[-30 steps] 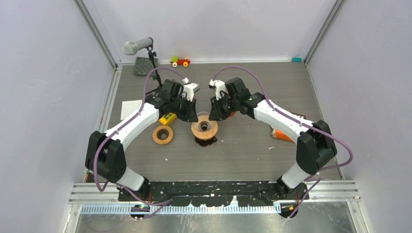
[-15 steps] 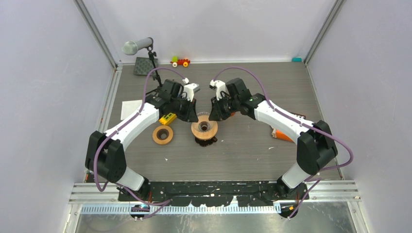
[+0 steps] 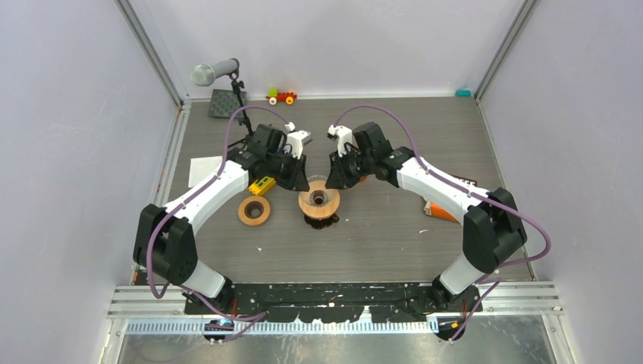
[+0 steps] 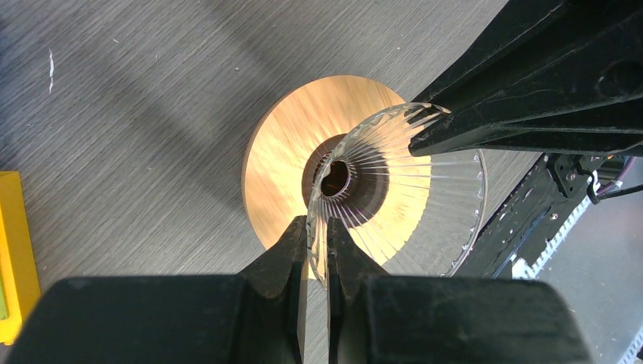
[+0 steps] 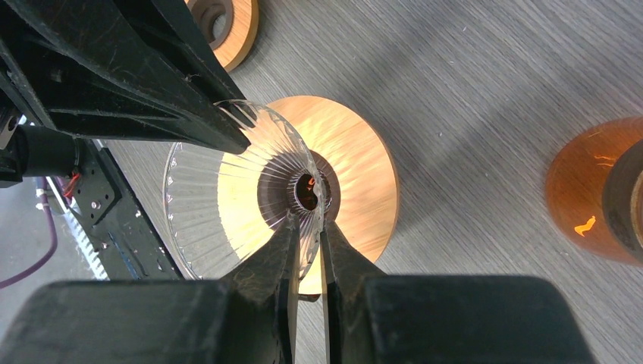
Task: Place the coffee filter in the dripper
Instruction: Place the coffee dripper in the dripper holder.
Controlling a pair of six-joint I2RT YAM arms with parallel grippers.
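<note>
Lab booth, plain walls (image 3: pixel 68 114), microphone (image 3: pixel 214 72)

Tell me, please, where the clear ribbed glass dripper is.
Top view: the dripper is mid-table over the round wooden base, rim pinched by left gripper and right gripper.

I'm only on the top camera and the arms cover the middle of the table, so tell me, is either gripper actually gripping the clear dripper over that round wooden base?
Observer: Yes. The left wrist view shows the left gripper shut on the rim of the clear ribbed glass dripper cone, whose narrow end sits over the round wooden base.
Operator: And the right one?
Observer: The right gripper pinches the opposite side of that rim, one finger on each face of the glass.
Operator: Any paper filter inside the cone?
Observer: None shows. Through the glass, both wrist views show only the wood and the dark centre hole.
</note>
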